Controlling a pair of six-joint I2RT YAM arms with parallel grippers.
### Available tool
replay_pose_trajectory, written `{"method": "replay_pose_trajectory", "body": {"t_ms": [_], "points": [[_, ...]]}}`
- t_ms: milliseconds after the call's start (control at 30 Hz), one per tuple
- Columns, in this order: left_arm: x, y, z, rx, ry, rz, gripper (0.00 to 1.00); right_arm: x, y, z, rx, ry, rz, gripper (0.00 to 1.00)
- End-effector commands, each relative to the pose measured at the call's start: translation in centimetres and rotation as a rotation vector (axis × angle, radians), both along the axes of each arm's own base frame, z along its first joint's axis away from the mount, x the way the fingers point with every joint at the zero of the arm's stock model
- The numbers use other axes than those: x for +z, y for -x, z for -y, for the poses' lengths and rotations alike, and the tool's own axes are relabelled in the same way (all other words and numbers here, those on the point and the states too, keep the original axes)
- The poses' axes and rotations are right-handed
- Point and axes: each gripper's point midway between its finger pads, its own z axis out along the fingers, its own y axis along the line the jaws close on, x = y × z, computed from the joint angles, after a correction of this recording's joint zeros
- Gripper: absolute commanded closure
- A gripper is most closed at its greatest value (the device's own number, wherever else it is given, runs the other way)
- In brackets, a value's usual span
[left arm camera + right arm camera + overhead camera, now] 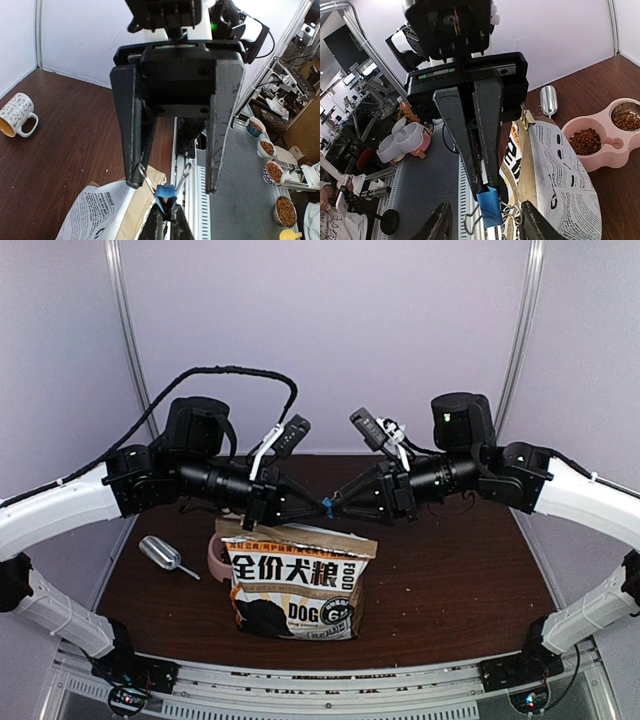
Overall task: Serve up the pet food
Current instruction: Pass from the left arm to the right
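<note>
Left gripper (488,186) pinching blue clip (490,206); right gripper (173,185) fingers apart, straddling it; dark wood table (450,580), pale lilac walls (400,330).

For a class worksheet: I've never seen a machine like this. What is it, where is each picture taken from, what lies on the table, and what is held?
It is a robot: a left arm and a right arm bolted to a table, each ending in a two-finger gripper. One picture looks down from above and behind; the other two come from cameras on the wrists. On the table are a dog-food bag, a silver scoop and a pink double bowl with kibble in it. The left gripper is shut on a blue binder clip near the bag's top; the right gripper stands open around the clip's wire handles.
</note>
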Motion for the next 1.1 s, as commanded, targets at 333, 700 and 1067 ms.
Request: {"method": "replay_pose_trajectory", "body": {"t_ms": [333,700,1067], "points": [[0.5,0.3,0.2,-0.027,0.024,0.025,1.00,2.2,0.7,-0.1,0.033,-0.060,0.038,0.58],[0.5,0.2,0.1,-0.021,0.022,0.026,1.00,2.0,0.7,0.1,0.028,-0.056,0.040,0.75],[2.1,-0.7,-0.7,0.055,0.045,0.082,0.41,1.4,0.1,0.7,-0.020,-0.017,0.065,1.00]]}}
